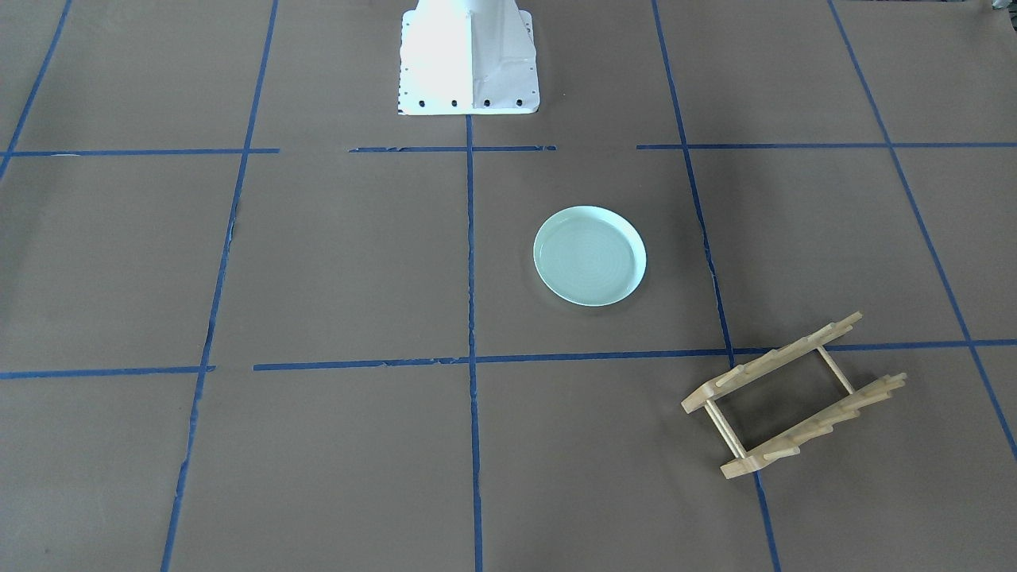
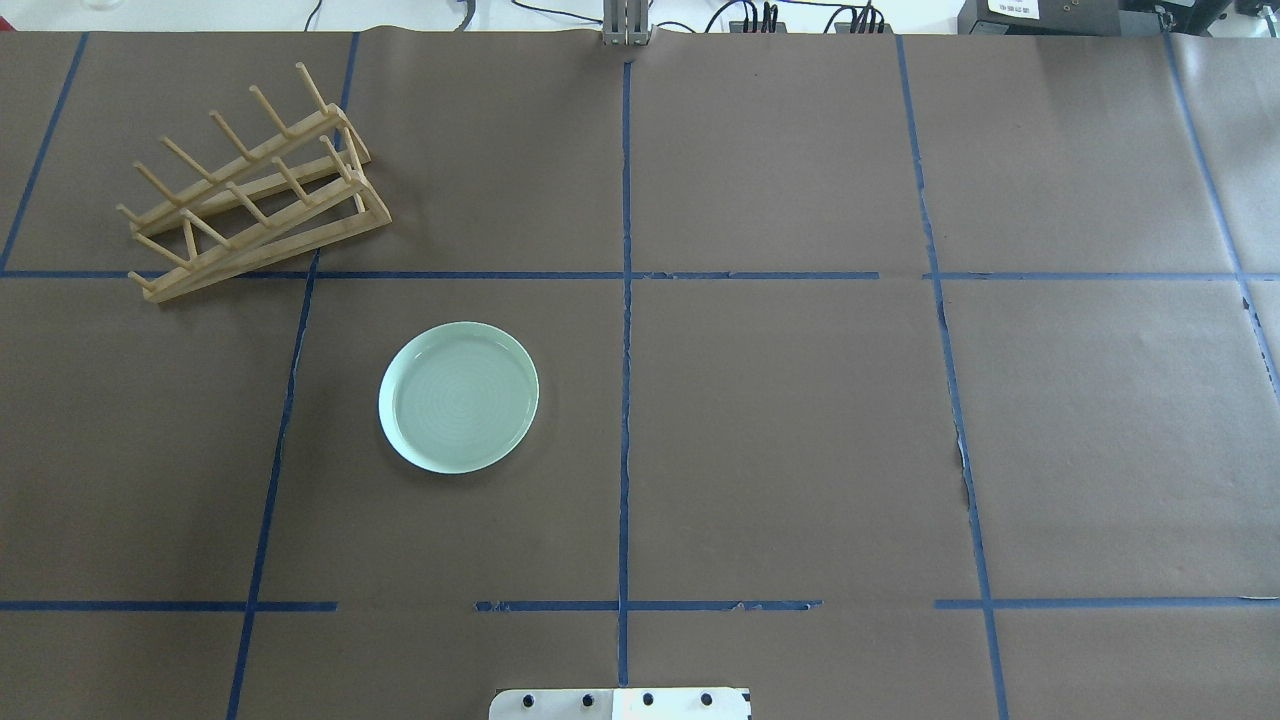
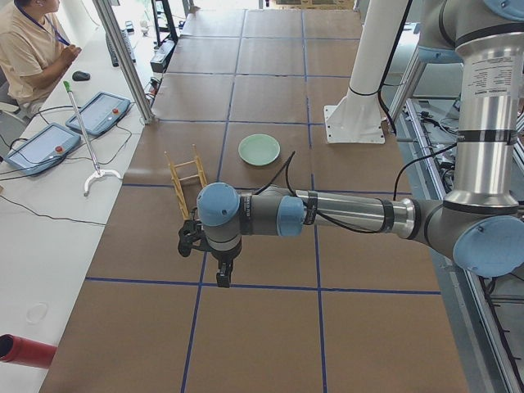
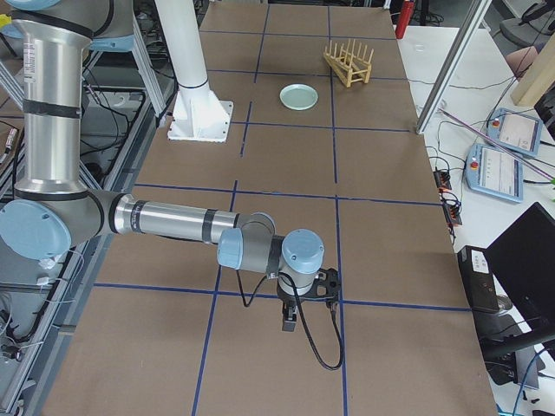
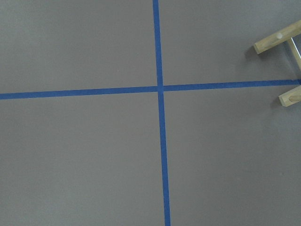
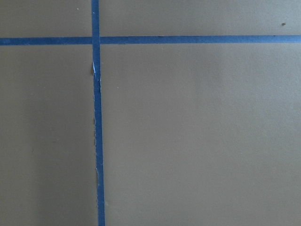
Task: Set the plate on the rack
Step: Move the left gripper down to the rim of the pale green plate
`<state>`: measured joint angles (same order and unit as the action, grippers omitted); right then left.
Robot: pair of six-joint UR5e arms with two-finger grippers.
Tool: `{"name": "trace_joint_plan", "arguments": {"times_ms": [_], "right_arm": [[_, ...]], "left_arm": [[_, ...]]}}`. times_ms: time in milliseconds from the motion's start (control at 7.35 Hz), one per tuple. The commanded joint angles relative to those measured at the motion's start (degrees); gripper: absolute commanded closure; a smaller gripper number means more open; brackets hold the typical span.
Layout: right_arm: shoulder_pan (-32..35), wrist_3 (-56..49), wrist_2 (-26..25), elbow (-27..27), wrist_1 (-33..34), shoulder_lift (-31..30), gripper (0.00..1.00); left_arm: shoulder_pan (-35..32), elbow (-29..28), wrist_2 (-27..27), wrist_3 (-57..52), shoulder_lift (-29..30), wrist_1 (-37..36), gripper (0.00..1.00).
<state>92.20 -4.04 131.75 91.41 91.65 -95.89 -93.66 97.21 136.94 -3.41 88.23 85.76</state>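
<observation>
Seen from across the table (image 1: pixel 334 262), the plate (image 1: pixel 589 256) lies flat near the middle. The rack (image 1: pixel 794 395) stands well apart from it, toward the robot's left. Overhead, the rack sits askew across a tape line (image 2: pixel 480 275). From the left end, the left gripper (image 3: pixel 221 277) hangs near the rack; I cannot tell whether its fingers are apart. From the right end, the right gripper (image 4: pixel 290 322) hangs far off, its fingers likewise unclear. The left wrist view catches two rail ends, probably the rack's.

Plate: round pale mint-green plate (image 2: pixel 459 397), lying flat, rim up.
Rack: small light wooden dish rack (image 2: pixel 250 195), pegs up, set askew, near the plate, not touching.
</observation>
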Motion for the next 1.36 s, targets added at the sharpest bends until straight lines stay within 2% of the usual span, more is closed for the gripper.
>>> {"name": "trace_joint_plan", "arguments": {"times_ms": [0, 544, 816, 952, 1088, 1224], "right_arm": [[0.00, 0.00, 0.00, 0.00, -0.07, 0.00, 0.00], [0.00, 0.00, 0.00, 0.00, -0.07, 0.00, 0.00], [0.00, 0.09, 0.00, 0.00, -0.07, 0.00, 0.00], [0.00, 0.09, 0.00, 0.00, -0.07, 0.00, 0.00], [0.00, 0.00, 0.00, 0.00, 0.02, -0.09, 0.00], [0.00, 0.09, 0.00, 0.00, -0.07, 0.00, 0.00]], "left_arm": [[-0.38, 1.04, -0.52, 0.07, 0.02, -0.15, 0.00], [-0.47, 1.75, -1.06, -0.10, -1.03, 1.78, 0.00], [0.57, 2.02, -0.27, 0.77, -1.13, 6.60, 0.00], [1.71, 4.80, 1.56, 1.64, -1.13, 6.70, 0.00], [4.60, 7.18, 2.45, 9.83, -0.78, 7.05, 0.00], [10.98, 10.86, 1.94, 20.35, -0.51, 9.15, 0.00]]}}
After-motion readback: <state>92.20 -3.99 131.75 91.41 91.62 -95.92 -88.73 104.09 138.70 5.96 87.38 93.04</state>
